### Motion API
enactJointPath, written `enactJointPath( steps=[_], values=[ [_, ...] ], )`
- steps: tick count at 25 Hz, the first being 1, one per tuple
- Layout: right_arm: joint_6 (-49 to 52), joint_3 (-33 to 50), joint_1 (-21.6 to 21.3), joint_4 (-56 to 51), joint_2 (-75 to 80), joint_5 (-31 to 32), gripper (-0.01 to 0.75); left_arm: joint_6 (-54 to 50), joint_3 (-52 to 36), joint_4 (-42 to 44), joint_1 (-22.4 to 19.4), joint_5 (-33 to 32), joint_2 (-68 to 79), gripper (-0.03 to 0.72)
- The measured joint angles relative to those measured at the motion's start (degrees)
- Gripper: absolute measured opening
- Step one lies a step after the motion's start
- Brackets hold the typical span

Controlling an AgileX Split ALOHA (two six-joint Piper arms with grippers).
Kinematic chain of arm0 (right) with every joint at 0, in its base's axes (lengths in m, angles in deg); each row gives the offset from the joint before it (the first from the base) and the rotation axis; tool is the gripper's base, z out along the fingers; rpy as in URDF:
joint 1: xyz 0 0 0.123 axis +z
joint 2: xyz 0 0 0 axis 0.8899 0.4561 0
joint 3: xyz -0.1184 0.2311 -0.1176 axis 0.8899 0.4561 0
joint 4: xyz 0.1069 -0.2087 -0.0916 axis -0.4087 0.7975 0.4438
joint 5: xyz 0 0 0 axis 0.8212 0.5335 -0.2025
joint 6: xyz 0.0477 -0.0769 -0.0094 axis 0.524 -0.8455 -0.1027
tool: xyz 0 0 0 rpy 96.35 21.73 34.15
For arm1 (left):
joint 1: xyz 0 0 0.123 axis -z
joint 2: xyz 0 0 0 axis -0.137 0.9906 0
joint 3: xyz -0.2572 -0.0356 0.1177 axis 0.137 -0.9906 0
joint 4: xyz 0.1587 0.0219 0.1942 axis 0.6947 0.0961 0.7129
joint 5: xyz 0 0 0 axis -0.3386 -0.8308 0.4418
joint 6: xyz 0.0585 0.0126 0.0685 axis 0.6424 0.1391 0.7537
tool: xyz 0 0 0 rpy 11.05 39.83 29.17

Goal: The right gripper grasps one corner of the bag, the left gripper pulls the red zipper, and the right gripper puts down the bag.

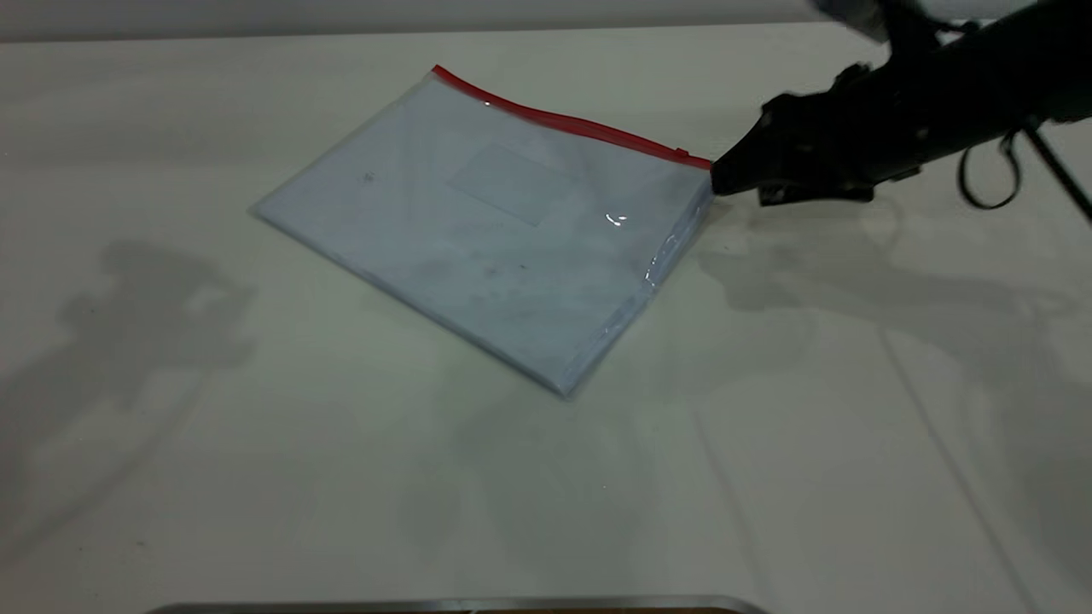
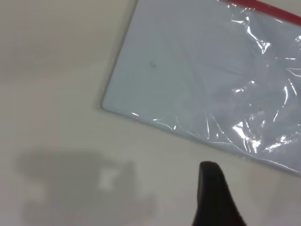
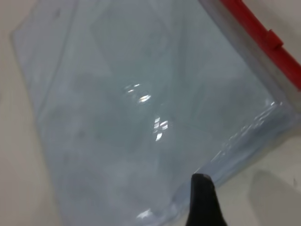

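While the bag (image 1: pixel 503 222) lies flat mid-table, its zipper (image 1: pixel 567 119) running along the far edge from left to right, the right gripper (image 1: pixel 721 177) sits at the right-hand zipper corner (image 1: pixel 705 170); it is open, not gripping. The left gripper (image 2: pixel 212 195) hovers off the bag's left side.

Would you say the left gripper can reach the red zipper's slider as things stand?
Probably yes. The slider on the red zipper sits exposed, just short of the right gripper at the bag's corner. The left gripper hangs beyond the opposite plain edge, so it would need to cross above the bag.
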Motion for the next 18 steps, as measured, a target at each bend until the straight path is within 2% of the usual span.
enactJointPath(
  steps=[15,18],
  values=[
    [8.0,-15.8,0.4,-0.1,12.8,4.4,0.547,0.2,0.0,-0.1,0.0,1.2,0.1,0.497],
    [9.0,-16.7,1.2,-0.1,13.2,5.0,0.501,0.2,0.0,-0.1,0.0,1.2,0.1,0.497]
  ],
)
